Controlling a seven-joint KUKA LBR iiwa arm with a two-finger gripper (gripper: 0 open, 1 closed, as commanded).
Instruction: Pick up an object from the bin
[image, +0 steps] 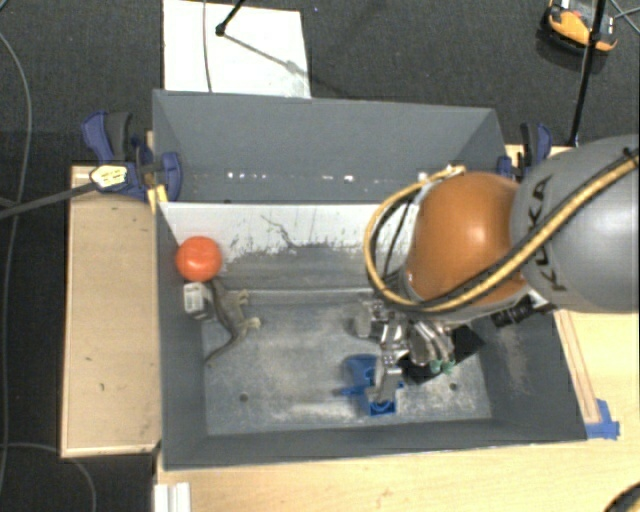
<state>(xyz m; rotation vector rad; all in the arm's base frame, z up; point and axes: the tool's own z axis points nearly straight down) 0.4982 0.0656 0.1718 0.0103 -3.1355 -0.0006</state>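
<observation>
One blue piece (358, 375) is lying right under the jaws, whose grip I cannot tell, while farther left of them one bent grey thing (232, 325), one white piece (195, 298) and one orange ball (199, 258) are sitting in the grey bin (300, 445).

One camera looks down on a grey metal bin (320, 140) from above. It is tilted slightly, so the far wall appears as a broad sloping face at the top of the view and the near wall as a narrow strip at the bottom. The whole bin fits in frame, with a margin of surroundings. The robot arm (585, 230) enters from the right and looms large over the bin's right side.
</observation>
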